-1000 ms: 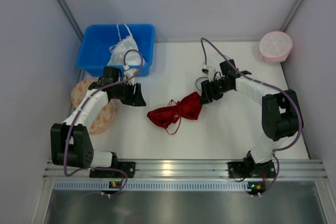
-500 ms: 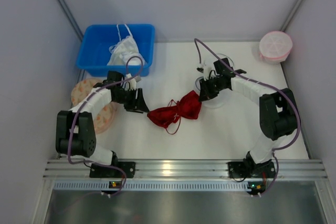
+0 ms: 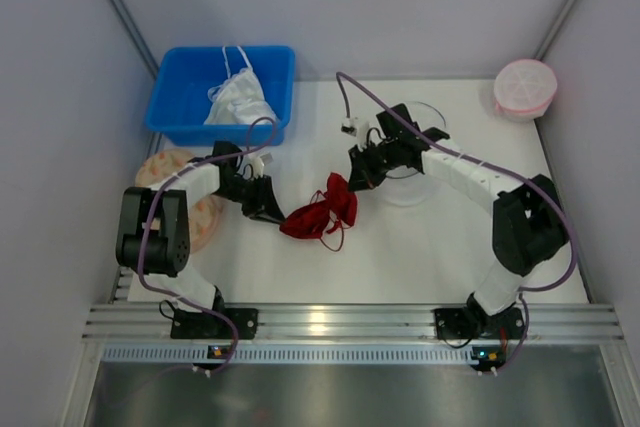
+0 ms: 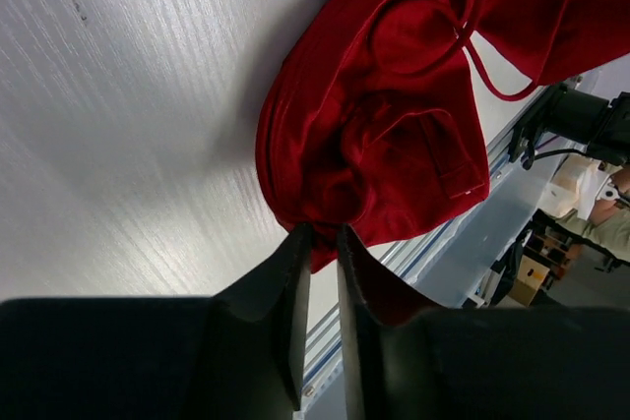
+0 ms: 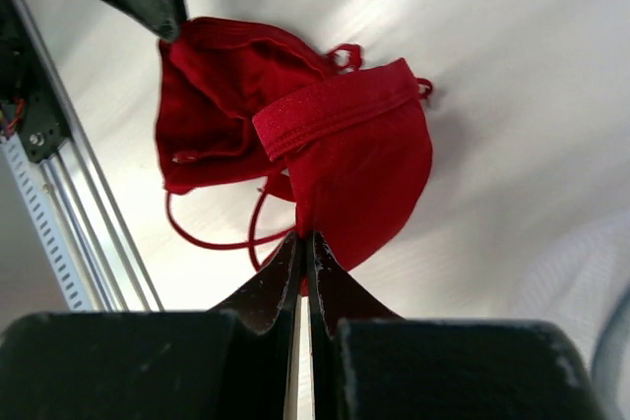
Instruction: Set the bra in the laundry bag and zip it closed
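Two bra [image 3: 320, 215] ends hidden between jaws

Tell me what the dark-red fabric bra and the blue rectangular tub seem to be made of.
The dark-red fabric bra looks like soft, velvety cloth: deep folds, a faint sheen, a stitched band edge. The blue rectangular tub seems to be moulded plastic: stiff smooth walls, one even colour, slight gloss. Neither is certain from looks alone.
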Tool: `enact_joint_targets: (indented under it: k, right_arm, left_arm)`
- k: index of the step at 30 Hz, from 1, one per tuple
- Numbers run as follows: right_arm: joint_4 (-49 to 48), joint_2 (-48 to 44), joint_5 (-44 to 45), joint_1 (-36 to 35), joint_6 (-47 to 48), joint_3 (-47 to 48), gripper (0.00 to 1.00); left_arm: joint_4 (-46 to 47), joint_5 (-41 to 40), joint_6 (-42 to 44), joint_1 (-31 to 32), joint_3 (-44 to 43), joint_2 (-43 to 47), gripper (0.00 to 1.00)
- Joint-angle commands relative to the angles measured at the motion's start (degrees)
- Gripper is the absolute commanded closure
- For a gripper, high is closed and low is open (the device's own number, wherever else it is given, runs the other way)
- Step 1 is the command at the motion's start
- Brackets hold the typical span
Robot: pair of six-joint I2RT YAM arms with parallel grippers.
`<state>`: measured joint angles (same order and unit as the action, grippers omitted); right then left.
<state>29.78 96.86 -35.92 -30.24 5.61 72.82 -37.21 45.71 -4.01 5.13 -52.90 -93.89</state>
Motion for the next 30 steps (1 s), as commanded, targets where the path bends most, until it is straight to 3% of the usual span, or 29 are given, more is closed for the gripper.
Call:
enact_joint_targets:
  k: [1,6,11,16,22,25,26,30]
  right_arm:
    - [-1.3,1.0,-3.5,-3.9,-1.5,4.3,1.0]
    - [-2.2,5.4,-5.3,-8.7,-3.3,7.6,1.0]
    - [2.3,10.1,-4.8,-12.7,0.9,12.0,1.0]
    - [3.9,14.8,-4.9,-16.7,1.6,14.7,1.0]
    - [-1.2,20.9,-11.3,-17.6,-5.1,14.5,1.0]
    - [-4.3,23.7,-12.9,-17.6,-7.7,14.4,1.0]
    - [-4.9,24.5,-13.2,-17.6,-8.8,14.3,1.0]
    - [-7.7,25.8,-13.9,-17.5,-10.0,13.3,1.0]
  left_arm:
    - [0.7,3.1,-0.3,-0.2,-0.9,-0.8,0.8]
    - [0.7,3.5,-0.3,-0.3,-2.2,-1.7,0.91]
    - [0.7,3.9,0.1,-0.2,-2.4,-1.9,0.99]
    - [0.8,3.9,0.7,-0.2,-2.4,-3.1,1.0]
    - [2.8,4.1,-1.0,-0.2,-1.9,-3.3,1.0]
    - [3.1,4.6,-1.5,-0.4,-1.9,-2.8,0.81]
    - [3.1,4.7,-1.8,-0.6,-1.7,-2.2,0.69]
    - [3.1,5.4,-1.9,-1.4,-0.4,-1.0,0.47]
